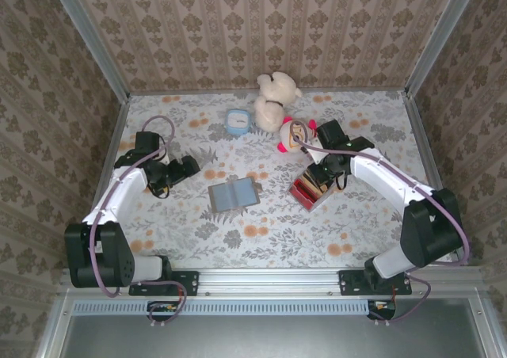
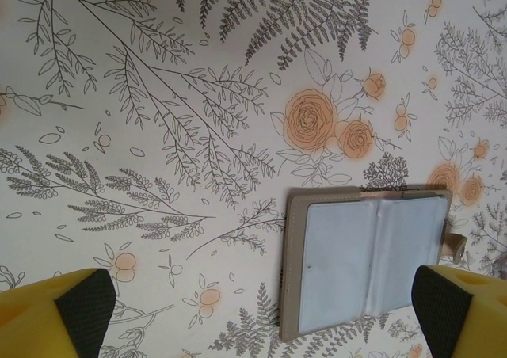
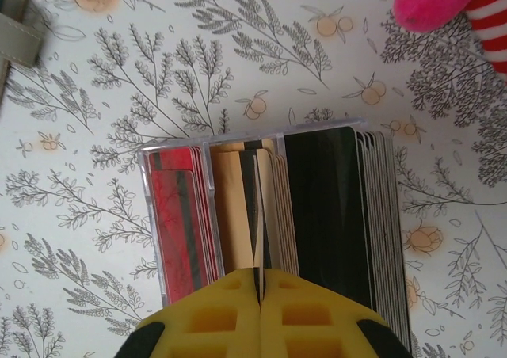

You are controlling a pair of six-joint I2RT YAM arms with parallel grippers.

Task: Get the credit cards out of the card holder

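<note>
My left gripper (image 1: 186,168) hangs wide open and holds nothing, just left of the one card holder (image 1: 235,192), which lies open mid-table. Behind it sit one blue box (image 1: 237,121) and two plush toys (image 1: 276,98). My right gripper (image 3: 260,283) is closed over one tray (image 3: 146,215). I can't tell whether it pinches anything.

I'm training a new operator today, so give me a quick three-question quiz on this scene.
1. True or false: the card holder is folded shut.
2. Which one is open? A: left gripper. B: right gripper.
3. Fill in: the right gripper is over the ____ compartment of the clear card tray.
Key: 1 false, it lies open; 2 A; 3 middle.
</note>
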